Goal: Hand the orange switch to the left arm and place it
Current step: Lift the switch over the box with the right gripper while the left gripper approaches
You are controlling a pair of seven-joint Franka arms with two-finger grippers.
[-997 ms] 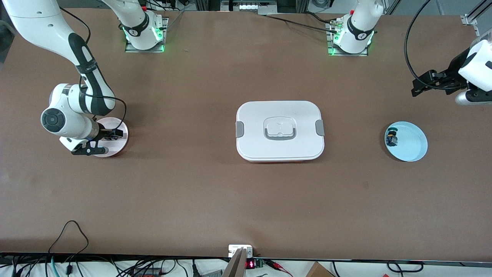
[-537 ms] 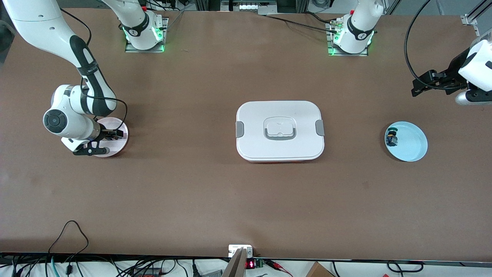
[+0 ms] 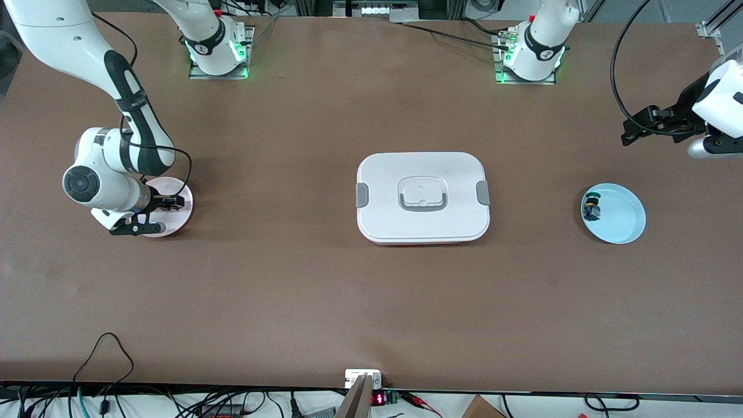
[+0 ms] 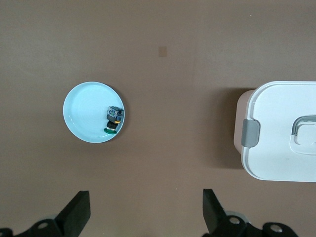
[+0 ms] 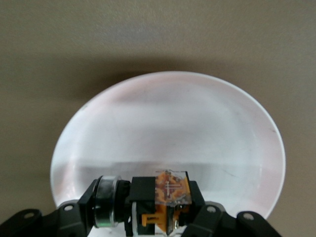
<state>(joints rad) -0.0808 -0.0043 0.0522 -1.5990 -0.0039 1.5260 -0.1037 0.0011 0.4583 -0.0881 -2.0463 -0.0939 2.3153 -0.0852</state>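
My right gripper (image 3: 169,204) is low over a pink plate (image 3: 180,217) toward the right arm's end of the table. It is shut on the orange switch (image 5: 165,200), whose orange and black body and silvery end sit between the fingers, over the plate's rim (image 5: 168,123). I cannot tell if the switch touches the plate. The white box (image 3: 424,168) stands mid-table, and its end shows in the left wrist view (image 4: 281,158). My left gripper (image 3: 633,129) waits open and empty, high over the left arm's end of the table (image 4: 145,212).
A light blue plate (image 3: 624,223) lies toward the left arm's end, holding a small switch (image 3: 591,208) with green end and dark body. Both also show in the left wrist view: the plate (image 4: 84,113) and the switch (image 4: 113,120). Cables run along the table's near edge.
The right arm has shifted only very slightly at the pink plate. The left arm has not moved.
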